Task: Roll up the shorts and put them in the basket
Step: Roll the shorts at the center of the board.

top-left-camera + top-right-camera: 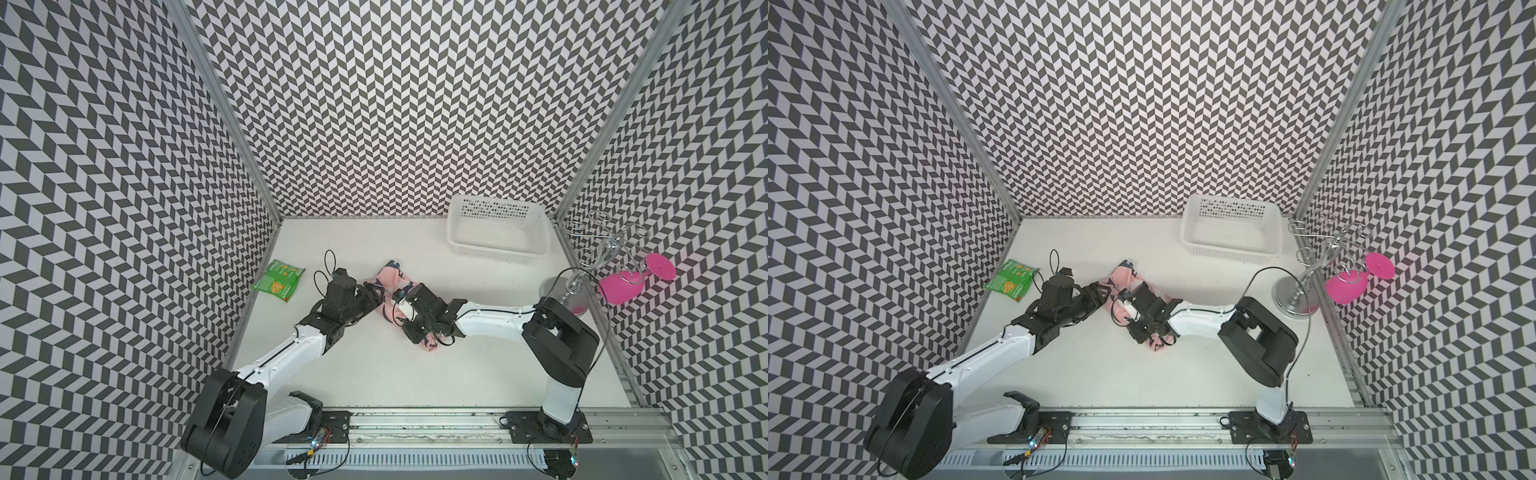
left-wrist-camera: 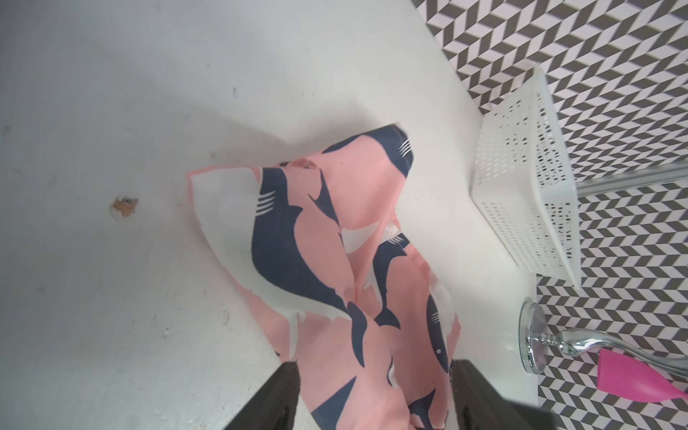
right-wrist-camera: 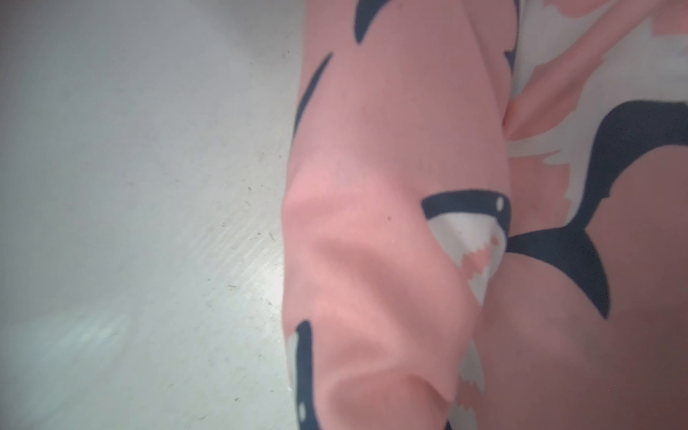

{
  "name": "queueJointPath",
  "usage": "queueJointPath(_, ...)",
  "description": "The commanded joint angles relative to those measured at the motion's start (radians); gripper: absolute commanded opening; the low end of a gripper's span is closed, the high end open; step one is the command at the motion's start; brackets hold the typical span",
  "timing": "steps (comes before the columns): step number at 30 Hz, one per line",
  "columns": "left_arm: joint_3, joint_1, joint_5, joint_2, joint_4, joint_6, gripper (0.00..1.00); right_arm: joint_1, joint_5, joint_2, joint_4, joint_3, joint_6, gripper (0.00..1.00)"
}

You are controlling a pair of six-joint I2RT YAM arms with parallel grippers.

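Short of the white basket (image 1: 494, 251), shorts (image 1: 392, 272) bunched on the bench (image 1: 374, 374), edges well apart from the basket, left end effector (image 2: 374, 368) wide above the fabric, right end effector (image 1: 398, 300) closed atop, grip hidden, open room between.

One pair of shorts (image 1: 392, 275), one basket (image 1: 494, 252), one green packet (image 1: 279, 281), one stand (image 1: 562, 287), perhaps one pink goblet (image 1: 620, 287)

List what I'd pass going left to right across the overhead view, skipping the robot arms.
green snack packet → shorts → white basket → silver stand → pink glass
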Motion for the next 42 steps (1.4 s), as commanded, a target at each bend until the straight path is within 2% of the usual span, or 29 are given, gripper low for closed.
queueJointPath(1,-0.057,0.014,-0.006,-0.05,-0.019,0.043,0.7,-0.047,-0.372,-0.014,0.107,-0.044,0.094,0.0)
queueJointPath(6,-0.16,0.003,0.058,-0.045,0.117,0.002,0.71,-0.143,-0.628,0.037,0.319,-0.122,0.242,0.0)
queueJointPath(10,-0.206,-0.008,0.087,0.028,0.264,-0.023,0.72,-0.19,-0.727,0.087,0.46,-0.169,0.35,0.0)
queueJointPath(14,-0.224,-0.026,0.091,0.127,0.421,-0.047,0.72,-0.213,-0.765,0.126,0.512,-0.183,0.391,0.0)
queueJointPath(19,-0.238,-0.063,0.042,0.244,0.631,-0.077,0.72,-0.232,-0.802,0.158,0.56,-0.191,0.421,0.0)
queueJointPath(24,-0.206,-0.069,0.035,0.382,0.697,-0.096,0.7,-0.241,-0.828,0.185,0.57,-0.181,0.425,0.0)
queueJointPath(28,-0.187,-0.065,0.046,0.471,0.739,-0.117,0.63,-0.248,-0.842,0.196,0.56,-0.177,0.412,0.02)
queueJointPath(30,-0.173,-0.066,0.057,0.493,0.744,-0.118,0.54,-0.249,-0.851,0.198,0.554,-0.178,0.402,0.02)
queueJointPath(31,-0.169,-0.067,0.058,0.5,0.749,-0.121,0.5,-0.25,-0.848,0.199,0.538,-0.174,0.388,0.03)
queueJointPath(35,-0.14,-0.067,0.049,0.49,0.68,-0.121,0.15,-0.252,-0.79,0.163,0.455,-0.17,0.342,0.18)
queueJointPath(36,-0.134,-0.067,0.042,0.478,0.645,-0.12,0.05,-0.251,-0.696,0.136,0.386,-0.158,0.287,0.26)
queueJointPath(37,-0.129,-0.067,0.037,0.466,0.616,-0.12,0.01,-0.25,-0.631,0.111,0.332,-0.148,0.244,0.31)
queueJointPath(40,-0.105,-0.068,0.026,0.425,0.497,-0.114,0.0,-0.245,-0.415,-0.014,0.191,-0.139,0.157,0.45)
queueJointPath(42,-0.089,-0.069,0.02,0.406,0.418,-0.113,0.0,-0.242,-0.285,-0.102,0.132,-0.143,0.123,0.48)
